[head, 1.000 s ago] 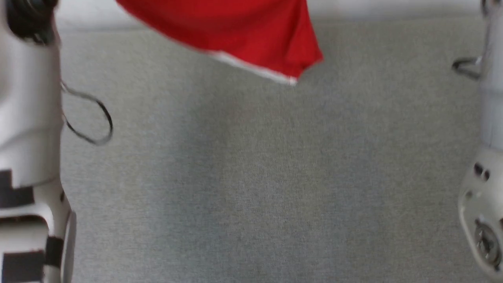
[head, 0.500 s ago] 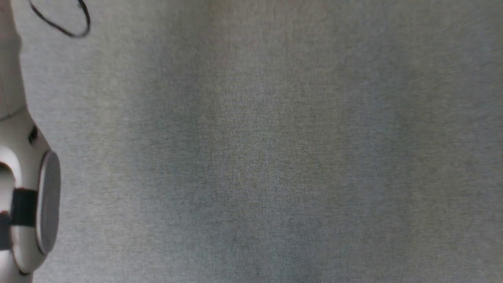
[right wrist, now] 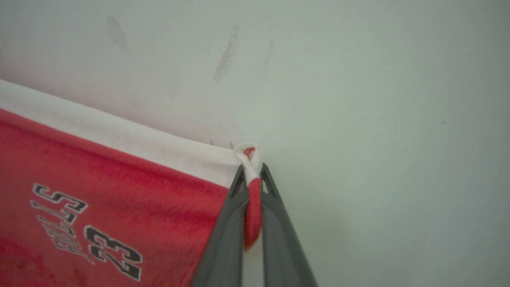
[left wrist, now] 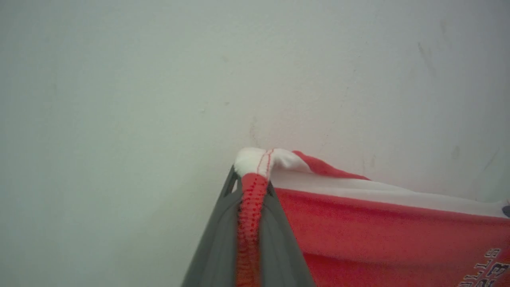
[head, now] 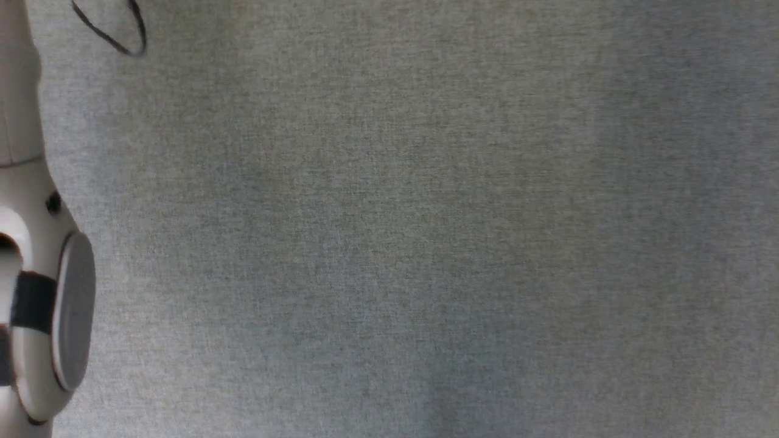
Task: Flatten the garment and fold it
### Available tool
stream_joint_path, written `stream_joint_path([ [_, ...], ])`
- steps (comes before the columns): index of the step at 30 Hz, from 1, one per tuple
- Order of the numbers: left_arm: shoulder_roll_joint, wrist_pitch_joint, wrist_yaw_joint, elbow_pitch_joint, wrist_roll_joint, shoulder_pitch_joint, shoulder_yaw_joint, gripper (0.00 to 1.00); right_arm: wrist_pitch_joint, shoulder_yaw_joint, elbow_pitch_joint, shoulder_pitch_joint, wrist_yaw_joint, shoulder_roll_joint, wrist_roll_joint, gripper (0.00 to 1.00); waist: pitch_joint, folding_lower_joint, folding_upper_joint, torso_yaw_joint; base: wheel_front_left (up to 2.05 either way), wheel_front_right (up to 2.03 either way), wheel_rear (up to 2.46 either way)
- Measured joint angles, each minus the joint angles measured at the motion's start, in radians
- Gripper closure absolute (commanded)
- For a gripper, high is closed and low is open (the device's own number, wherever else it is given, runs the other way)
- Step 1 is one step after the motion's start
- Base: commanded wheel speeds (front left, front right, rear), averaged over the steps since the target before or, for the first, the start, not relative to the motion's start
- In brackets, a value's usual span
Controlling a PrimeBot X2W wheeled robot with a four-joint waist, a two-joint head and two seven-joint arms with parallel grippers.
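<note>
The garment (left wrist: pixel 378 235) is a pair of bright red shorts with a white hem band, stretched between my two grippers in front of a pale wall. In the left wrist view my left gripper (left wrist: pixel 250 181) is shut on a red-stitched seam at one hem corner. In the right wrist view my right gripper (right wrist: pixel 251 175) is shut on the other hem corner, and the garment (right wrist: pixel 119 199) spreads to the left with its "BULLS 23" print upside down. The pale left arm (head: pixel 36 255) runs along the left edge of the head view.
A grey fabric-covered table top (head: pixel 395 231) spreads across the head view. A thin black cable loop (head: pixel 115 30) hangs by the left arm at the top left. A pale, lightly scuffed wall (left wrist: pixel 159 79) stands behind the garment in both wrist views.
The head view has shifted: the red garment and the right arm left the picture, and the left arm and its cable loop sit higher. Little differs over the last half second.
</note>
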Motion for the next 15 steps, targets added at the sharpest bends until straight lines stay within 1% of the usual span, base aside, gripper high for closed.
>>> stream_joint_path([
  [2, 0.005, -0.001, -0.017, 0.017, -0.009, 0.034, 0.0, 1.0, -0.013, 0.039, 0.008, 0.031, 0.0, -0.008, 0.03, 1.0, 0.0, 0.0, 0.0, 0.003, 0.0, 0.0, 0.0],
  [4, 0.011, 0.007, -0.034, 0.024, -0.019, 0.075, -0.007, 1.0, -0.02, 0.074, 0.001, 0.076, 0.0, -0.018, 0.083, 1.0, -0.008, -0.0002, 0.0, 0.005, 0.0, 0.0, 0.0],
  [7, 0.015, 0.025, -0.056, 0.008, -0.044, 0.15, -0.021, 1.0, -0.017, 0.123, -0.06, 0.17, -0.001, -0.044, 0.179, 1.0, -0.035, -0.0002, 0.0, 0.008, 0.0, 0.0, 0.0],
  [11, 0.019, 0.058, -0.066, -0.073, -0.083, 0.291, -0.035, 1.0, 0.022, 0.157, -0.227, 0.344, -0.001, -0.091, 0.305, 1.0, -0.09, -0.0006, 0.0, 0.014, 0.0, 0.0, 0.0],
  [15, 0.019, 0.072, -0.071, -0.204, -0.129, 0.476, -0.031, 1.0, 0.084, 0.145, -0.43, 0.597, -0.001, -0.106, 0.393, 1.0, -0.15, -0.0005, 0.0, 0.018, 0.0, 0.0, 0.0],
])
